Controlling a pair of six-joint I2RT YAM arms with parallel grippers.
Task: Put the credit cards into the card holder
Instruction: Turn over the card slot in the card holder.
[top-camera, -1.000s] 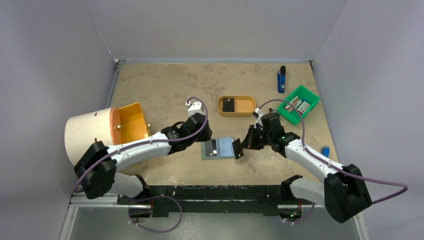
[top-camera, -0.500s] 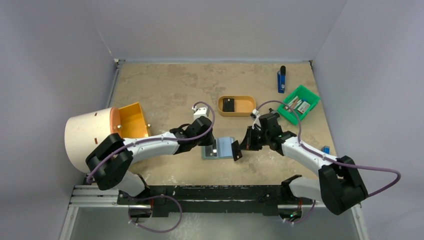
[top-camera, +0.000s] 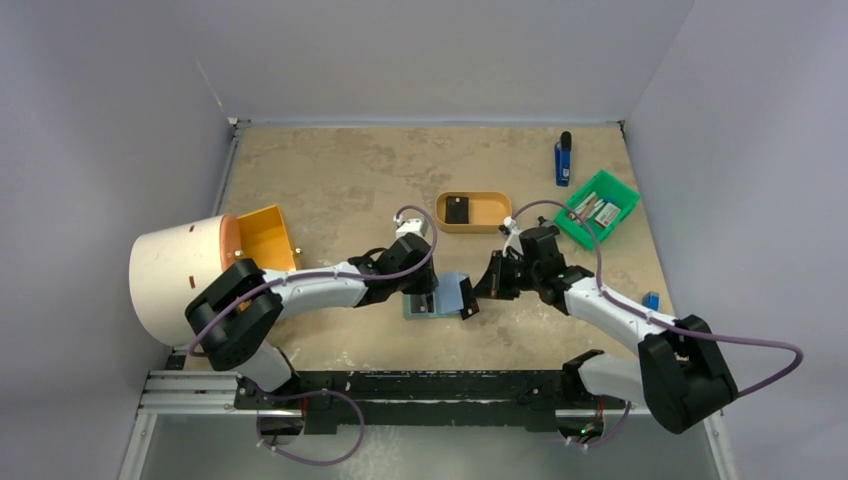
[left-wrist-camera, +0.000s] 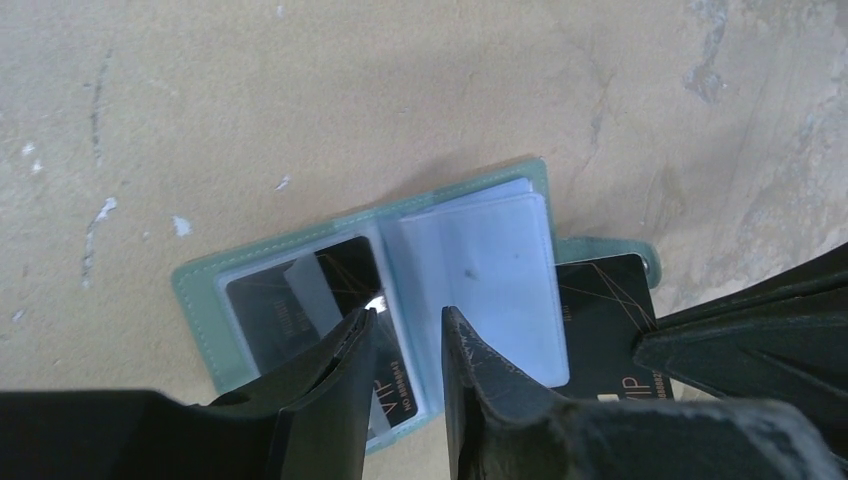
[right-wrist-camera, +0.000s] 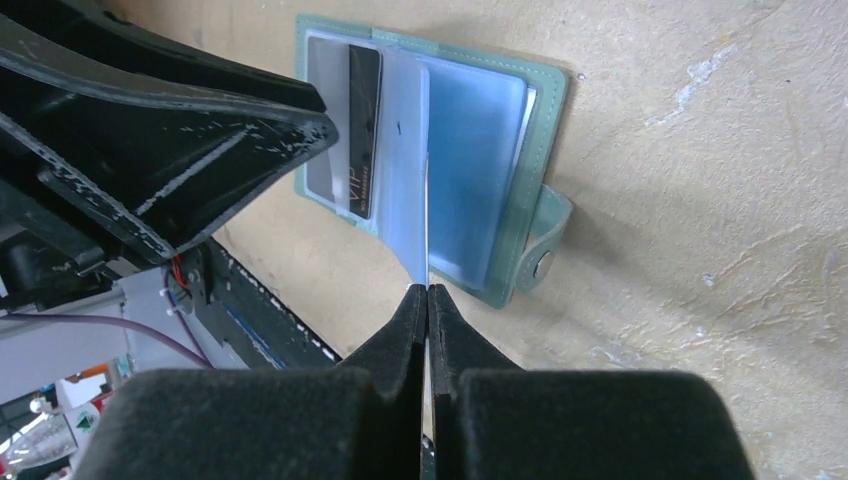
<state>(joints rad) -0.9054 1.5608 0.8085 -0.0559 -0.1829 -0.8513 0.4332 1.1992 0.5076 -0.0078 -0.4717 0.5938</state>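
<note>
Card holder (left-wrist-camera: 200, 290) lies open on the desk (left-wrist-camera: 300, 100), between both arms. The right hand (right-wrist-camera: 427, 292) is pressed shut on a black card (left-wrist-camera: 600, 315) by the right page. The left hand (left-wrist-camera: 405, 315) is slightly spread, gripping nothing, low over the left page. Pin that page and slide the card in flat, square to the sleeve mouth.

light: bright, even, from above | shadows: soft, short, on table (top-camera: 330, 170) | glare: pale sheen on card holder (right-wrist-camera: 470, 130) sleeves | focus: top view sharp, right gripper (right-wrist-camera: 428, 292) base blurred near lens

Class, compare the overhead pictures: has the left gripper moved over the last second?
Yes. Measured against the tan tray, which stays put, the left gripper has slid right and toward the near edge, over the open card holder.
</note>
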